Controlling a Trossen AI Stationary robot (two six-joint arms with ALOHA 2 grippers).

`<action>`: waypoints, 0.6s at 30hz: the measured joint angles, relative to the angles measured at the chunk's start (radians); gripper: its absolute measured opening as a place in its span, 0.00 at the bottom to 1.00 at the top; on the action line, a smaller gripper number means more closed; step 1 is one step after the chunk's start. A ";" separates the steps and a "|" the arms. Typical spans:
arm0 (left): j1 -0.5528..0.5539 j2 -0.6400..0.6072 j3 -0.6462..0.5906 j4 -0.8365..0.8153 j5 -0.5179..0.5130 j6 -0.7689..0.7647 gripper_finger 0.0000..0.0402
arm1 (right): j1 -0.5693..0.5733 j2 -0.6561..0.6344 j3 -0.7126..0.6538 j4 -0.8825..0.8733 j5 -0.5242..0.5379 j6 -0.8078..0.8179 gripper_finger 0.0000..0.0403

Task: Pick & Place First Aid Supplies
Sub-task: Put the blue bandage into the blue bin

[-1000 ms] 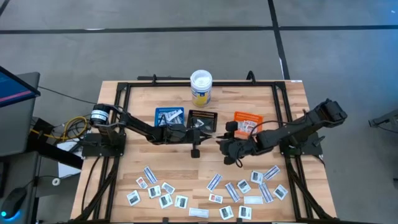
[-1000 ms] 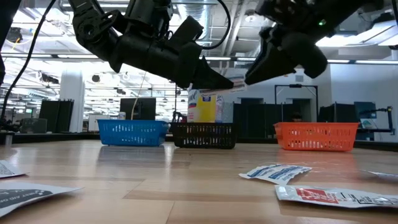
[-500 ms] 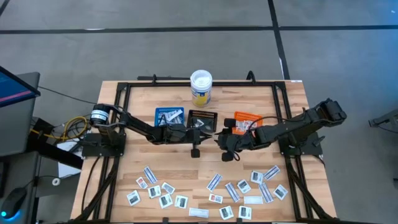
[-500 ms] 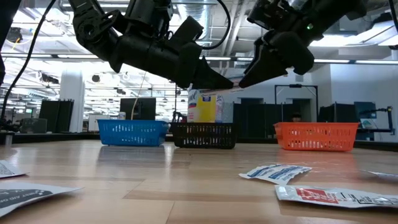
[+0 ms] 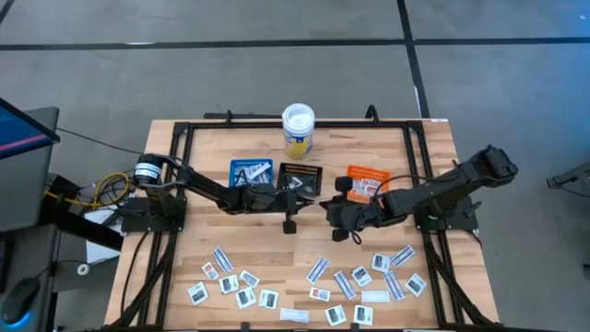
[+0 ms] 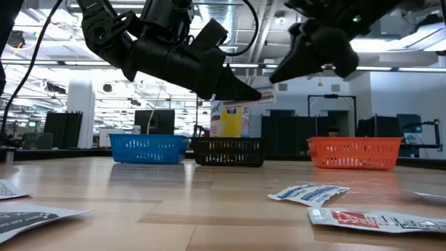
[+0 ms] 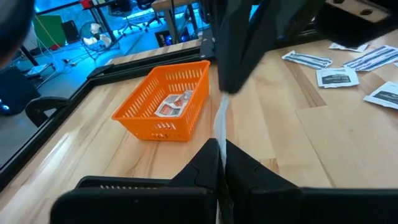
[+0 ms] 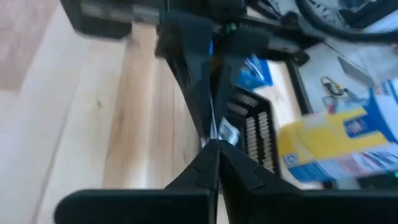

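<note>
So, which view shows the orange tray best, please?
Left wrist view: the orange tray is whole, a packet inside. In the high view the right arm partly covers it; the low view shows only its side; the right wrist view misses it.

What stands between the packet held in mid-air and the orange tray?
Nothing on the table does. The packet hangs above tray height, pinched by the left gripper and seemingly also by the right gripper. Only the right arm's own wrist lies close beside the orange tray.
</note>
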 joint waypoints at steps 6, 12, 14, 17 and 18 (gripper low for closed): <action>0.000 0.000 0.000 0.000 -0.001 0.000 0.02 | 0.030 -0.087 -0.001 -0.090 0.050 0.040 0.00; 0.000 0.000 0.000 0.000 -0.001 -0.004 0.03 | 0.037 -0.106 0.000 -0.093 0.010 0.144 0.06; 0.000 0.000 0.000 0.000 -0.001 -0.004 0.02 | 0.030 -0.086 0.000 -0.096 -0.032 0.137 0.10; 0.000 0.000 0.000 0.000 -0.001 -0.004 0.02 | 0.018 -0.041 0.000 -0.073 -0.068 0.131 0.17; 0.000 0.000 0.000 0.000 -0.001 -0.004 0.02 | 0.011 -0.025 0.000 -0.069 -0.068 0.128 0.19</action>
